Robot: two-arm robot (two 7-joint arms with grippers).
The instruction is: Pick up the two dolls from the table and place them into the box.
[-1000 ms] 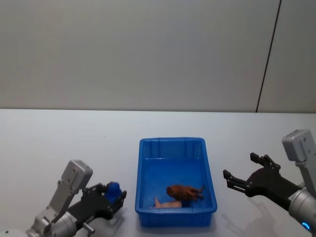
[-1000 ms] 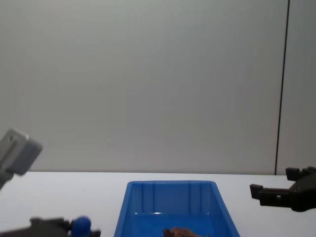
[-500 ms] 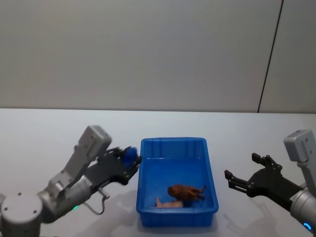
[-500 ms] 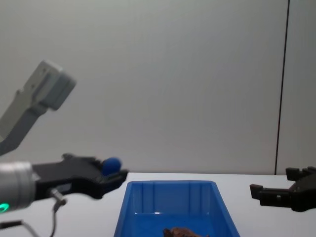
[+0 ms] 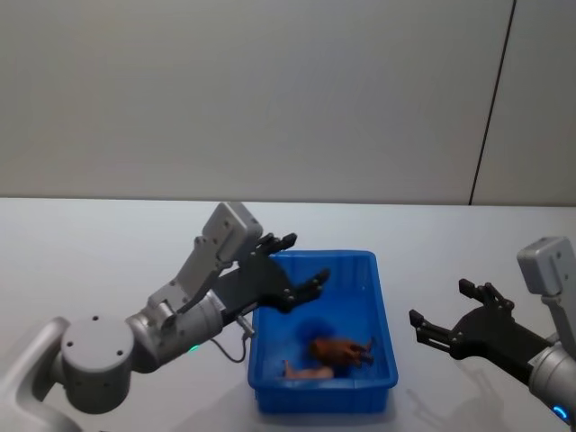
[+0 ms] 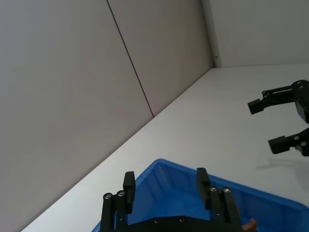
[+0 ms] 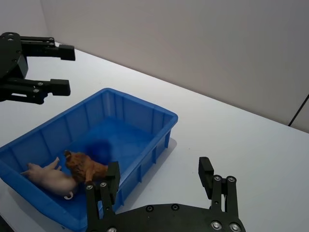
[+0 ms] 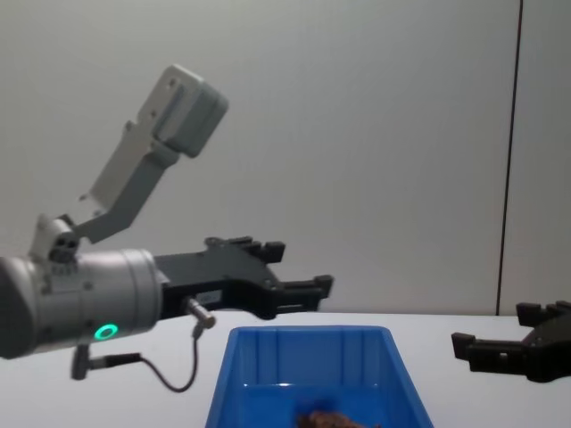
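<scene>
Left gripper (image 5: 301,264) is being held wide-jawed over the box (image 5: 385,355) — brown doll (image 5: 337,349) and pale doll (image 7: 48,178) inside; right gripper (image 5: 443,310) — spread, parked beside

A plain grey wall (image 5: 270,90) rises behind the work surface. A thin dark vertical seam (image 5: 490,103) splits it near the right side, and it also shows in the chest view.
</scene>
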